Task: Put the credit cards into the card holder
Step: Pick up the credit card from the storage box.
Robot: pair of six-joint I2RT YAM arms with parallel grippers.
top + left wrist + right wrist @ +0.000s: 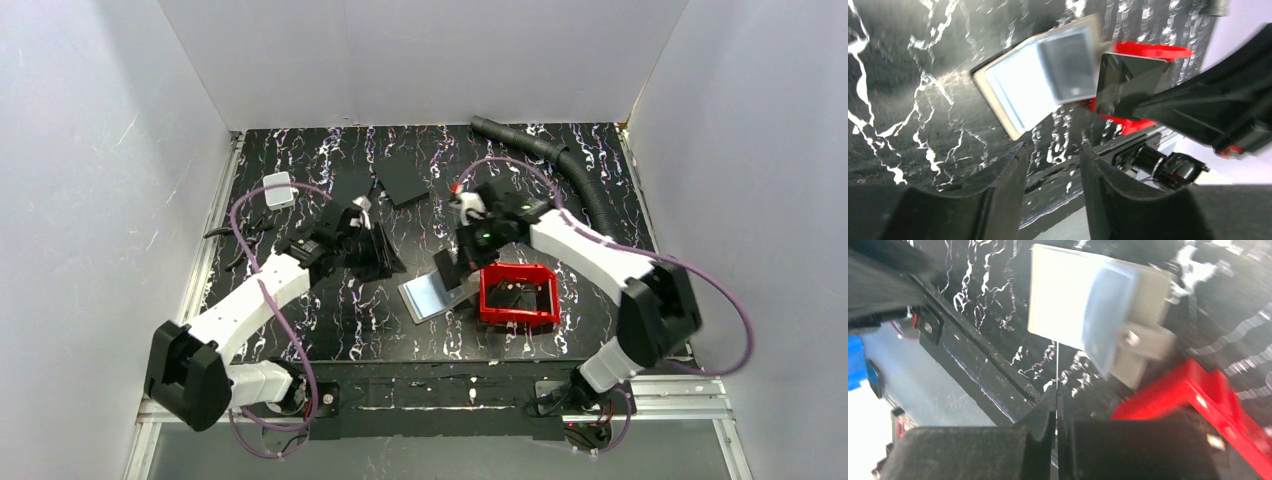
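Plainly, the right pincer [1055, 390] is clamped tight on a credit card [1125, 82], gripping it by one edge so that the dark, glossy face juts out ahead of the fingers; from its own wrist view the card shows only as a thin line, edge-on. Just beyond that free edge lies the card holder [432, 296], spread open on the desk [330, 330] near the middle, its pale glossy inside facing up; the red tray [518, 318] sits just beside it on the right. The left pincer [1053, 155] hangs to the left of the holder, its jaws partly apart with nothing between them.

The step in hand, as I judge it, is passing the card to the left pincer, which will then feed it into a pocket; where the pocket mouth lies I cannot tell. To feed it in well, the card's leading edge should be squared to that mouth, brought in low and nearly flat, then slid along the lining rather than pressed down onto it; the holder lies loose and may skid or fold, so the right pincer, once free, could pin its right half; release only once the card is well seated.
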